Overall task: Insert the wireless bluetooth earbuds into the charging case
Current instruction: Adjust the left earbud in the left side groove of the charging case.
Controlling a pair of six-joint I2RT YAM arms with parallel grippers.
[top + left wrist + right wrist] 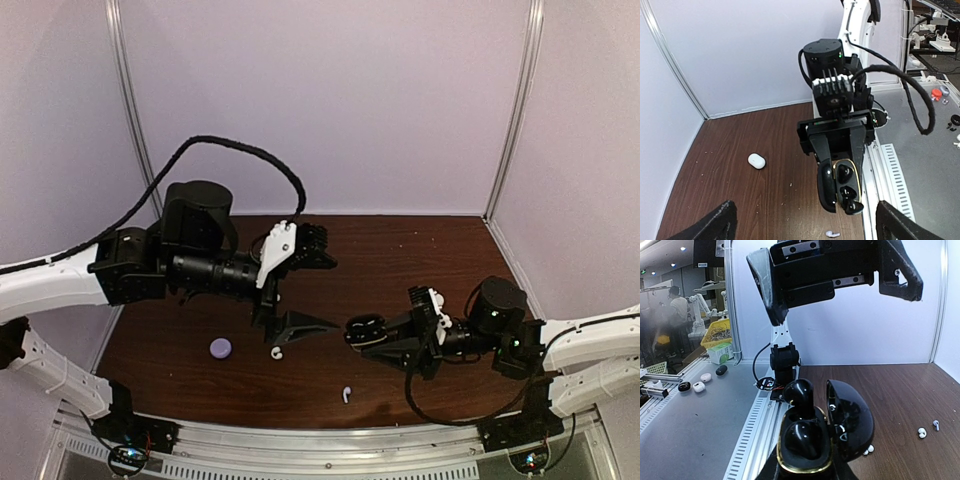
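Observation:
My right gripper (378,332) is shut on a glossy black charging case (810,450) with a gold rim and holds it above the table with its lid (850,420) open. One black earbud (805,437) sits in its pocket. A second black earbud (799,392) stands half out of the other pocket; it also shows in the left wrist view (854,206). My left gripper (310,287) is wide open and empty, just left of the case. A curled white earbud (277,352) and a stemmed white earbud (346,393) lie on the table.
A pale lavender round piece (221,347) lies at the front left. A white pebble-like case (756,160) lies on the brown table (420,240). More small white buds (922,432) lie beyond the black case. White walls enclose the table on three sides.

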